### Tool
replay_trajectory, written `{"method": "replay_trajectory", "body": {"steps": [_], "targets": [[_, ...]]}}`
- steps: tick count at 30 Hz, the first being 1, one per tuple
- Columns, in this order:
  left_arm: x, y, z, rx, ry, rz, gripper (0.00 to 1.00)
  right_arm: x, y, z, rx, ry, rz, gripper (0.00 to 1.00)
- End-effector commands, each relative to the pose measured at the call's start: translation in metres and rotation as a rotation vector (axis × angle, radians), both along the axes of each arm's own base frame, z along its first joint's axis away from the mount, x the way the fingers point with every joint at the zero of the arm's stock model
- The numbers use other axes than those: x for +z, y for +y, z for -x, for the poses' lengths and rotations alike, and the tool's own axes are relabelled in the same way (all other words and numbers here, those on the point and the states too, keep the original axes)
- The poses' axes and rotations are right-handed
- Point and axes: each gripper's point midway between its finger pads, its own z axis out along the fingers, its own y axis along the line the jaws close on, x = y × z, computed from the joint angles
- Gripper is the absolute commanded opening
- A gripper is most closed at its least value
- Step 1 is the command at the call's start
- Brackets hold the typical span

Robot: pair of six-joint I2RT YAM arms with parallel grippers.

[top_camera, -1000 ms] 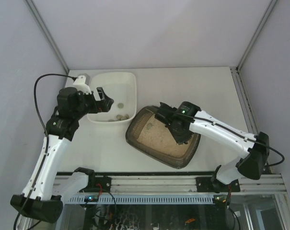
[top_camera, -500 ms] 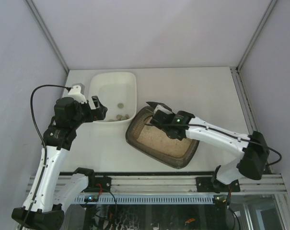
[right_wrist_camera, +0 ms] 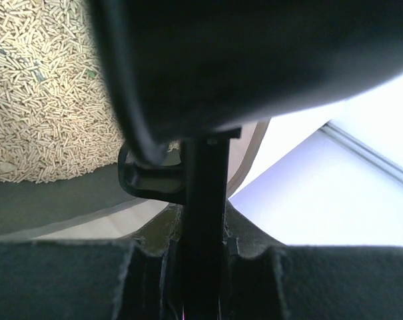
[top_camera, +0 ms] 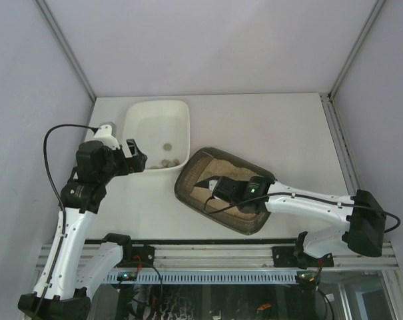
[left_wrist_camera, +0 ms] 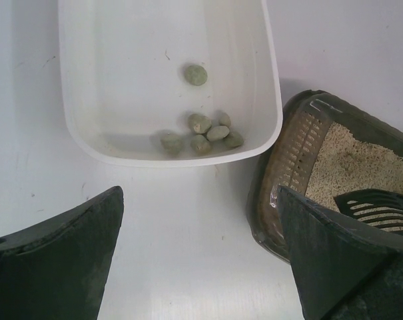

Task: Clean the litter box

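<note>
The dark grey-brown litter box (top_camera: 186,180) lies tilted at centre table, with beige litter (top_camera: 231,175) inside. In the left wrist view its rim (left_wrist_camera: 301,143) and litter (left_wrist_camera: 348,167) show at the right. My right gripper (top_camera: 231,190) is shut on the handle of a black slotted scoop (top_camera: 204,185), whose head sits low over the litter at the box's near-left end. In the right wrist view, the gripper (right_wrist_camera: 204,240) clamps the handle (right_wrist_camera: 204,187). My left gripper (top_camera: 136,157) hangs open over bare table, its jaws (left_wrist_camera: 200,193) holding nothing.
A white tray (top_camera: 138,120) stands at the back left, touching the litter box's corner; several grey-green clumps (left_wrist_camera: 201,133) lie at its near end. Grey walls close in the table on three sides. The arm bases and rail run along the near edge.
The right arm swung down and left, carrying the scoop from the box's far-left rim to its near-left part. The left gripper drew back from the white tray, still open.
</note>
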Motion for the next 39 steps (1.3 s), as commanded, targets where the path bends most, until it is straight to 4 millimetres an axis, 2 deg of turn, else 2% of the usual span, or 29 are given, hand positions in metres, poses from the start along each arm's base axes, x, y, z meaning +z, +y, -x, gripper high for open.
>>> {"method": "replay_trajectory", "body": {"steps": [1,11,16,21,25,29,39], "targets": [[0.002,0.006,-0.001,0.024,-0.027,-0.009,1.0,-0.004,0.014,-0.009,0.081,-0.017,0.043,0.0],[0.003,0.012,-0.005,0.053,-0.039,-0.014,1.0,-0.018,0.006,-0.036,0.064,-0.121,0.155,0.0],[0.0,0.013,-0.005,0.057,-0.034,-0.019,1.0,-0.014,0.005,-0.049,0.036,-0.217,0.153,0.0],[-0.002,0.014,-0.006,0.061,-0.029,-0.025,1.0,-0.007,-0.006,-0.053,-0.011,-0.277,0.149,0.0],[-0.002,0.015,-0.007,0.066,-0.03,-0.026,1.0,-0.011,-0.012,-0.055,-0.035,-0.285,0.14,0.0],[-0.002,0.015,-0.008,0.066,-0.03,-0.026,1.0,-0.018,-0.012,-0.061,-0.04,-0.285,0.141,0.0],[-0.005,0.018,-0.009,0.074,-0.029,-0.036,1.0,-0.036,0.004,-0.074,-0.014,-0.277,0.1,0.0]]}}
